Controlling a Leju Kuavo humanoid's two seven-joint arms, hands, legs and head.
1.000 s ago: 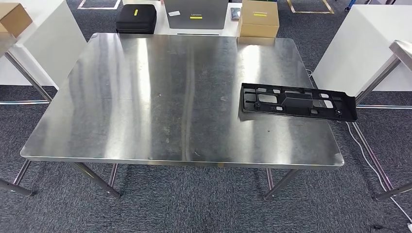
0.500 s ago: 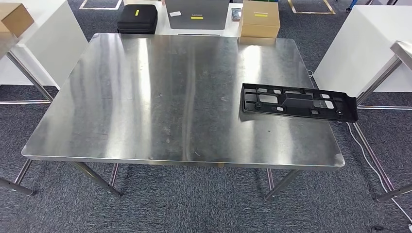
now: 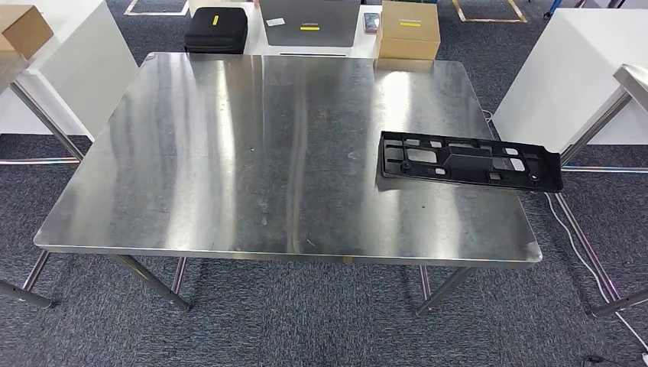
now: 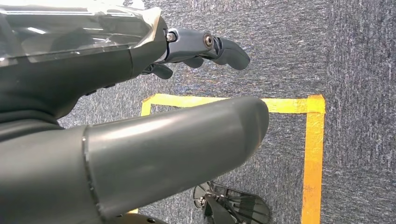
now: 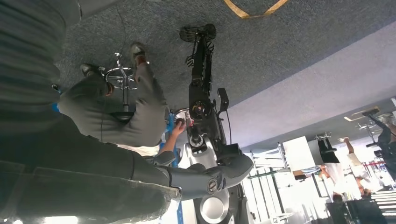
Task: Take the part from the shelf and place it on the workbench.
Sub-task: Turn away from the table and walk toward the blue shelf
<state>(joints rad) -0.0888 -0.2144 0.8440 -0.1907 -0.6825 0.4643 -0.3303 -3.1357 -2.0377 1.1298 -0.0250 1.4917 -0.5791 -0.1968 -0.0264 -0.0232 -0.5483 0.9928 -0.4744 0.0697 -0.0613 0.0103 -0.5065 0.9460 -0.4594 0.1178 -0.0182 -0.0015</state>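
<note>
Two boxes behind workbench; part flat near edge; both hands empty, fingers apart.

Beyond the far edge of the steel table stand a black zipped case with a yellow label, a grey laptop and a cardboard box with a yellow label, the box nearest the far right corner. Another cardboard box sits on a white cabinet off the table's left edge. A white cabinet stands off the right edge, a white cable trailing over the grey carpet beside it. Yellow tape marks a corner on the carpet. A seated person in grey trousers reaches towards another robot
</note>
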